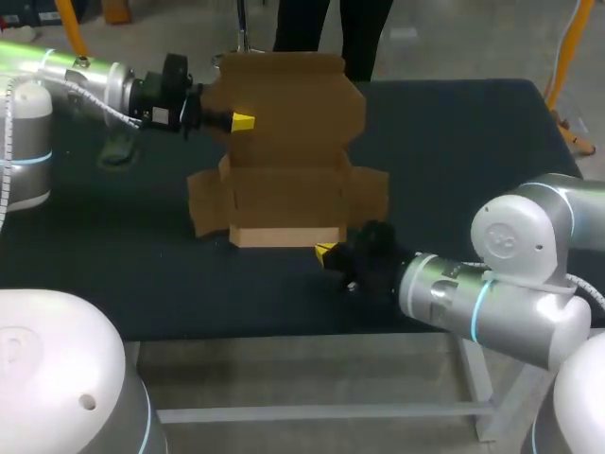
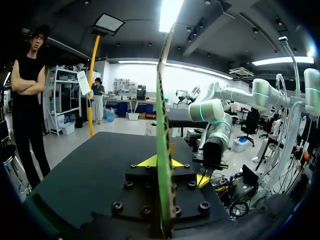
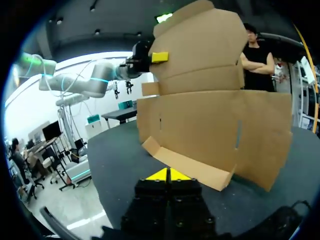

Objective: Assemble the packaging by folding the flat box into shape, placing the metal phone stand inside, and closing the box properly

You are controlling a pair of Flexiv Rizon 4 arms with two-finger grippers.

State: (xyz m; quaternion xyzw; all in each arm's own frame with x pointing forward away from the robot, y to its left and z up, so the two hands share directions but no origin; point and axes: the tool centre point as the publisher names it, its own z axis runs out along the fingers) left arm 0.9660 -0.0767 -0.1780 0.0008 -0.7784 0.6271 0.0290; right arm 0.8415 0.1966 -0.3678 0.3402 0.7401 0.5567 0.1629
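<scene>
- Cardboard box (image 1: 284, 180) stands in the middle of the tabletop (image 1: 454, 142), half-formed. Its long axis runs left to right across the robot's front.
- At the far left, a small dark object (image 1: 118, 149) lies on the tabletop below the left arm. It may be the metal phone stand, but it is too dim to tell.
- The left gripper (image 1: 238, 121) comes in level from the left. Its jaws are closed on the left edge of the raised lid panel (image 1: 288, 99); in the left wrist view the sheet stands edge-on, with one yellow tip on each side.
- In the middle, the tray part of the box has a low front wall (image 1: 286, 235) already turned up. Its side flaps are partly raised at the left (image 1: 206, 200) and right (image 1: 369, 194).
- No stand shows inside the tray; it appears to hold nothing.
- On the right, the right gripper (image 1: 326, 253) sits low, just beside the front wall's right corner. Its jaws are pressed together and hold nothing.
- The front wall lies just ahead of the right gripper in its wrist view. That arm is therefore the nearer one for the right flap, while the left arm has the lid.
</scene>
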